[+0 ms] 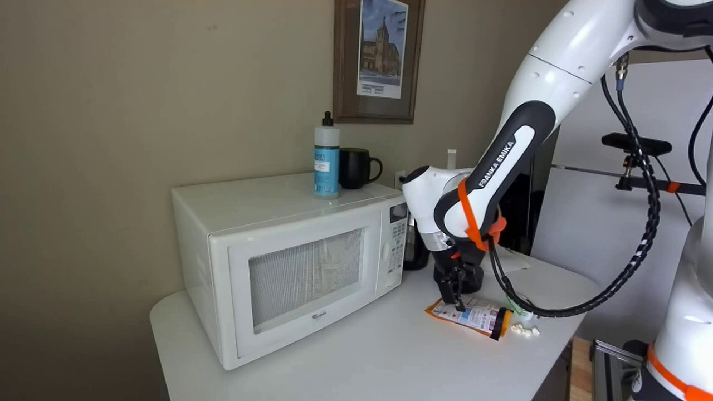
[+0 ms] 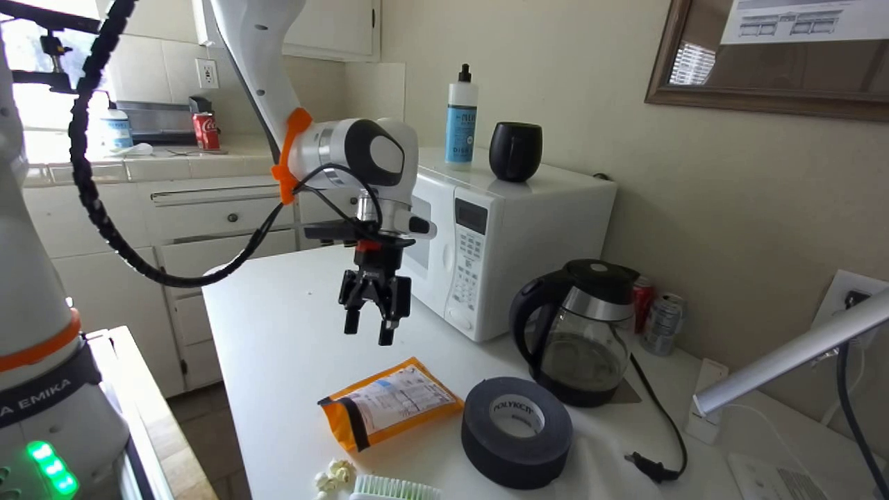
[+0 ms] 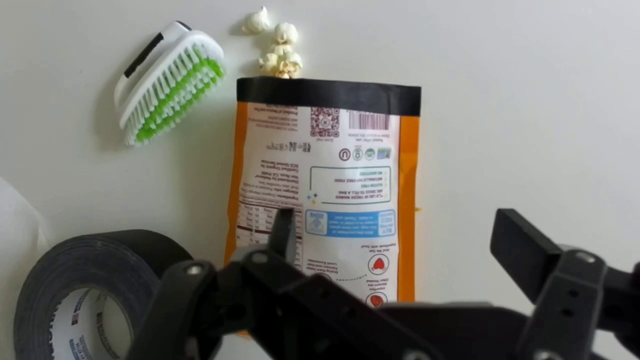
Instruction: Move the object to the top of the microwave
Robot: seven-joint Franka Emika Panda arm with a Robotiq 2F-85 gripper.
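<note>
The object is a flat orange packet with a white printed label and a black end band. It lies on the white table in both exterior views and in the wrist view. My gripper is open and empty above the table, on the packet's microwave side; it also shows in an exterior view. In the wrist view, my gripper has one finger over the packet and the other past its orange edge. The fingers hide the packet's near end. The white microwave also shows in an exterior view.
A soap bottle and a black mug stand on the microwave's top. A black tape roll, a glass kettle, a green-and-white brush and small white popcorn-like pieces are near the packet. Cans stand behind the kettle.
</note>
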